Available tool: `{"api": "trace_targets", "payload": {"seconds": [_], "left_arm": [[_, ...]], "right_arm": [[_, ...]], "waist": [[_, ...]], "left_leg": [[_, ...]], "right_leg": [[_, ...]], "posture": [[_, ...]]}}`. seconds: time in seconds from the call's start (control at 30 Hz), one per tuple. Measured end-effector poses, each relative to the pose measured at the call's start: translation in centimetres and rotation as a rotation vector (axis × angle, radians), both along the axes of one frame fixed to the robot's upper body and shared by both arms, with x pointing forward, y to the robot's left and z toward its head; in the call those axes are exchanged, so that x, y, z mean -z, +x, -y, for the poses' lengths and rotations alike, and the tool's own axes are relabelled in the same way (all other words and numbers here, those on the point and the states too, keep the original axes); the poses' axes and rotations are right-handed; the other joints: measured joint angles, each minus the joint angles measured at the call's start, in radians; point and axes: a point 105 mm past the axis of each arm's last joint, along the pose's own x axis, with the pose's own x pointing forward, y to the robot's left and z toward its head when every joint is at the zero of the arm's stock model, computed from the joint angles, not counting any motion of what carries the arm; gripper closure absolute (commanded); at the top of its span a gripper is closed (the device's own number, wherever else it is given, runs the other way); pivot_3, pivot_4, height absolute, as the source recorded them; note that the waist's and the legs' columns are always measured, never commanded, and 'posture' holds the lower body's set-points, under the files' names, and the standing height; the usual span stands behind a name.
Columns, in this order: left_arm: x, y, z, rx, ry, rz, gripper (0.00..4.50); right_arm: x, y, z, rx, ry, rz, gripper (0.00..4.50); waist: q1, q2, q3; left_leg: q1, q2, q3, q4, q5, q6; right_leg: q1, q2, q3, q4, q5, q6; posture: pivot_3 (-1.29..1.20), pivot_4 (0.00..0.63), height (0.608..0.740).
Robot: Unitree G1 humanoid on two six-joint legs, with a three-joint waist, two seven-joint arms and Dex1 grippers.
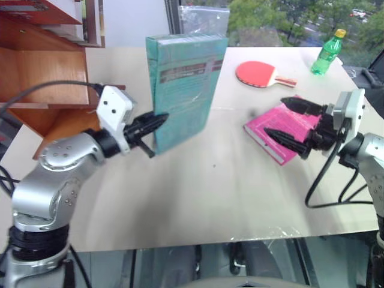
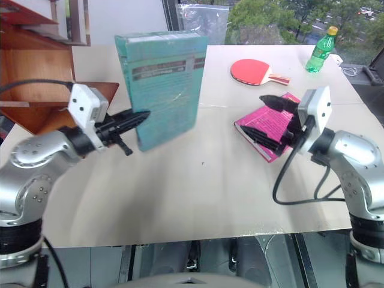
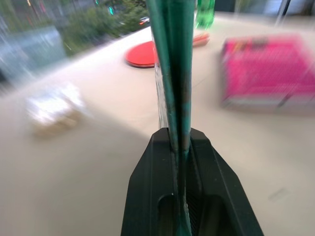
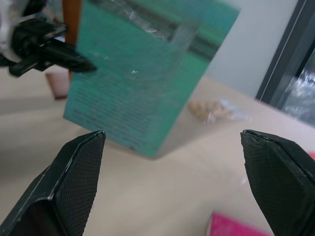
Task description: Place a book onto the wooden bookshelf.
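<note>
The wooden bookshelf (image 1: 42, 78) stands at far left. Beside it, the left claw (image 1: 157, 122) pinches the book (image 1: 183, 90) upright above the surface (image 1: 198, 198); the right claw (image 1: 287, 123), spread wide, hovers over a pink book (image 1: 273, 129)

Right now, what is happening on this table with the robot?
The left gripper is shut on the edge of the teal book and holds it upright above the table, close to the wooden bookshelf; the book is not yet on it. The right gripper is open and empty, over the pink book lying flat on the table. A red paddle and a green bottle lie farther back.
</note>
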Motion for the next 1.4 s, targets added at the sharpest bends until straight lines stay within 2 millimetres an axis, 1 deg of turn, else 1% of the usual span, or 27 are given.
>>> {"api": "trace_targets", "payload": {"seconds": [0.03, 0.07, 0.1, 0.13, 0.17, 0.3, 0.4, 0.43, 0.5, 0.57, 0.63, 0.7, 0.73, 0.8, 0.9, 1.0, 1.1, 1.27, 1.3, 1.4], "left_arm": [[-0.6, -0.2, -0.6, 0.012, 0.078, 0.076, 4.46], [-1.7, -0.4, -1.7, 0.010, 0.173, 0.164, 4.46], [-2.0, -0.5, -2.1, 0.004, 0.193, 0.187, 4.46], [-3.0, -0.6, -3.1, -0.010, 0.259, 0.254, 4.46], [-3.6, -0.7, -3.6, -0.014, 0.303, 0.293, 4.46], [-5.4, -1.6, -3.2, 0.051, 0.463, 0.414, 4.46], [-6.6, -2.1, -3.5, 0.063, 0.565, 0.449, 4.46], [-7.0, -2.4, -3.7, 0.062, 0.617, 0.454, 4.46], [-7.8, -2.7, -4.9, 0.033, 0.683, 0.460, 4.46], [-8.3, -2.9, -6.8, -0.019, 0.725, 0.452, 4.46], [-8.2, -3.2, -9.0, -0.064, 0.761, 0.428, 4.46], [-8.0, -3.3, -10.1, -0.077, 0.787, 0.403, 4.46], [-7.9, -3.7, -11.0, -0.082, 0.818, 0.370, 4.46], [-8.7, -4.5, -12.5, -0.116, 0.853, 0.325, 4.46], [-9.8, -5.4, -13.2, -0.133, 0.889, 0.324, 4.46], [-10.4, -6.1, -14.5, -0.163, 0.915, 0.293, 4.46], [-10.3, -6.5, -15.7, -0.178, 0.925, 0.233, 4.46], [-10.1, -7.6, -18.5, -0.236, 0.939, 0.127, 4.46], [-10.0, -7.7, -19.4, -0.260, 0.952, 0.099, 4.46], [-9.7, -8.0, -21.1, -0.316, 0.984, 0.052, 4.46]], "right_arm": [[0.1, 0.2, -0.1, -0.011, 0.007, 0.002, 0.00], [0.2, 0.4, -0.1, -0.023, 0.020, 0.001, 0.00], [0.2, 0.5, -0.1, -0.027, 0.025, 0.000, 0.00], [0.1, 0.6, -0.2, -0.043, 0.045, 0.003, 0.00], [-0.1, 0.6, -0.3, -0.056, 0.059, 0.012, 0.00], [-1.5, 0.1, -1.1, -0.132, 0.122, 0.078, 0.00], [-1.4, 0.0, -1.2, -0.155, 0.142, 0.081, 0.00], [-1.3, -0.2, -1.3, -0.172, 0.154, 0.081, 0.00], [-1.1, -0.6, -1.4, -0.203, 0.164, 0.084, 0.00], [-1.0, -0.7, -1.5, -0.213, 0.168, 0.092, 0.00], [-1.0, -0.7, -1.5, -0.219, 0.174, 0.099, 0.00], [-0.9, -0.7, -1.6, -0.227, 0.176, 0.103, 0.00], [-0.8, -0.6, -1.6, -0.234, 0.174, 0.102, 0.00], [-0.6, -0.5, -1.5, -0.241, 0.173, 0.099, 0.00], [-0.3, -0.4, -1.4, -0.246, 0.172, 0.094, 0.00], [-0.3, -0.4, -1.4, -0.254, 0.171, 0.099, 0.00], [-0.3, -0.4, -1.4, -0.265, 0.171, 0.108, 0.00], [-0.1, -0.5, -1.7, -0.291, 0.161, 0.104, 0.00], [-0.1, -0.6, -1.7, -0.293, 0.161, 0.104, 0.00], [-0.3, -0.8, -2.1, -0.309, 0.154, 0.114, 0.00]], "waist": [[0.000, 0.000, 0.000], [0.000, 0.001, 0.001], [0.000, 0.001, 0.001], [-0.001, 0.002, 0.001], [-0.002, 0.002, 0.002], [-0.001, 0.002, 0.002], [-0.003, 0.003, 0.002], [-0.003, 0.003, 0.002], [-0.005, 0.005, 0.003], [-0.009, 0.006, 0.004], [-0.009, 0.007, 0.004], [-0.007, 0.006, 0.004], [-0.007, 0.006, 0.005], [-0.006, 0.006, 0.005], [-0.004, 0.006, 0.005], [-0.005, 0.006, 0.005], [-0.006, 0.006, 0.005], [-0.007, 0.006, 0.005], [-0.007, 0.006, 0.005], [-0.007, 0.006, 0.005]], "left_leg": [[-0.001, 0.000, 0.000, 0.000, 0.000, 0.000], [-0.002, 0.000, 0.000, 0.000, 0.000, 0.000], [-0.003, 0.000, 0.000, 0.000, 0.000, 0.000], [-0.003, 0.000, 0.000, 0.000, 0.000, 0.000], [-0.005, 0.000, 0.001, 0.000, 0.000, 0.000], [-0.006, 0.000, 0.000, 0.000, 0.000, 0.001], [-0.006, 0.001, 0.000, 0.000, 0.000, 0.001], [-0.006, 0.001, 0.001, 0.000, 0.000, 0.001], [-0.006, 0.001, 0.002, -0.001, 0.000, 0.001], [-0.005, 0.001, 0.003, -0.001, 0.000, 0.001], [-0.006, 0.002, 0.004, -0.001, 0.000, 0.001], [-0.006, 0.002, 0.005, -0.001, 0.000, 0.001], [-0.006, 0.002, 0.005, -0.001, 0.000, 0.001], [-0.006, 0.002, 0.006, -0.001, 0.000, 0.001], [-0.006, 0.002, 0.006, -0.001, -0.001, 0.001], [-0.006, 0.002, 0.007, -0.001, -0.001, 0.001], [-0.006, 0.002, 0.008, -0.001, -0.001, 0.001], [-0.006, 0.002, 0.011, -0.001, -0.001, 0.001], [-0.006, 0.002, 0.013, -0.001, -0.001, 0.001], [-0.006, 0.002, 0.014, -0.001, -0.001, 0.001]], "right_leg": [[-0.001, 0.000, 0.000, 0.000, 0.000, 0.000], [-0.002, 0.000, -0.001, -0.001, 0.000, 0.000], [-0.002, 0.000, -0.001, -0.001, 0.000, 0.000], [-0.002, 0.000, -0.001, -0.001, 0.000, 0.000], [-0.003, -0.001, -0.001, -0.002, 0.000, 0.000], [-0.003, -0.001, -0.004, -0.002, 0.000, 0.000], [-0.004, -0.001, -0.005, -0.002, 0.000, 0.000], [-0.004, -0.001, -0.006, -0.002, 0.000, 0.000], [-0.004, 0.000, -0.006, -0.001, 0.000, 0.001], [-0.006, 0.000, -0.005, 0.000, 0.000, 0.001], [-0.007, 0.000, -0.005, 0.001, 0.000, 0.001], [-0.007, 0.000, -0.005, 0.001, 0.000, 0.001], [-0.007, 0.000, -0.004, 0.001, 0.000, 0.001], [-0.007, 0.000, -0.004, 0.000, 0.000, 0.001], [-0.007, -0.001, -0.004, 0.000, 0.000, 0.001], [-0.008, 0.000, -0.004, 0.001, -0.001, 0.002], [-0.008, 0.000, -0.004, 0.001, -0.001, 0.002], [-0.009, 0.000, -0.002, 0.002, -0.001, 0.002], [-0.009, 0.001, -0.002, 0.002, -0.001, 0.002], [-0.009, 0.001, -0.002, 0.002, -0.001, 0.002]], "posture": [[0.00, 0.150, 0.740], [0.00, 0.150, 0.740], [0.00, 0.150, 0.740], [0.00, 0.150, 0.740], [0.00, 0.150, 0.740], [0.00, 0.150, 0.740], [0.00, 0.150, 0.740], [0.00, 0.150, 0.740], [0.00, 0.150, 0.740], [0.00, 0.150, 0.740], [0.00, 0.150, 0.740], [0.00, 0.150, 0.740], [0.00, 0.150, 0.740], [0.00, 0.150, 0.740], [0.00, 0.150, 0.740], [0.00, 0.150, 0.740], [0.00, 0.150, 0.740], [0.00, 0.150, 0.740], [0.00, 0.150, 0.740], [0.00, 0.150, 0.740]]}}
